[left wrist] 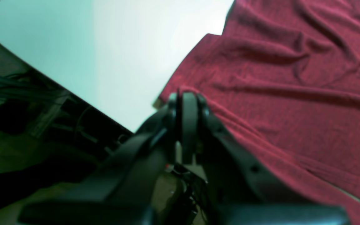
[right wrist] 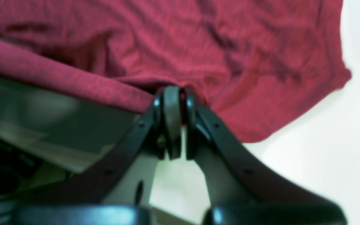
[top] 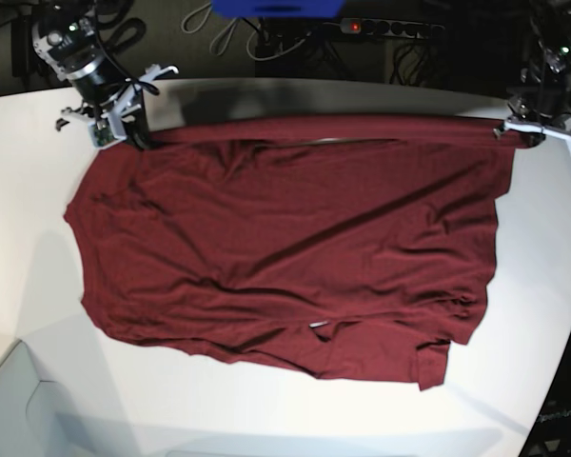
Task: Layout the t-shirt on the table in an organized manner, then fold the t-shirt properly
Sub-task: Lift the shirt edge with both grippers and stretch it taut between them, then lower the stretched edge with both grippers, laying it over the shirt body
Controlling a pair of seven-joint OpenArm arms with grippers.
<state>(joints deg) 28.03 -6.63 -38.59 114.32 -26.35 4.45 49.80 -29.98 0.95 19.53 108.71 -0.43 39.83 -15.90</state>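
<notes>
The t-shirt (top: 285, 248) lies wrinkled across the white table (top: 38, 238), cables (top: 266, 38) behind; left gripper (left wrist: 187, 100) and right gripper (right wrist: 173, 93) each pinch its stretched far hem, jaws closed tight

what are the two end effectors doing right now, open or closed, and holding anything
Left end effector: closed, pinching the hem edge of the t-shirt.
Right end effector: closed, pinching the t-shirt's edge at the opposite corner.
</notes>
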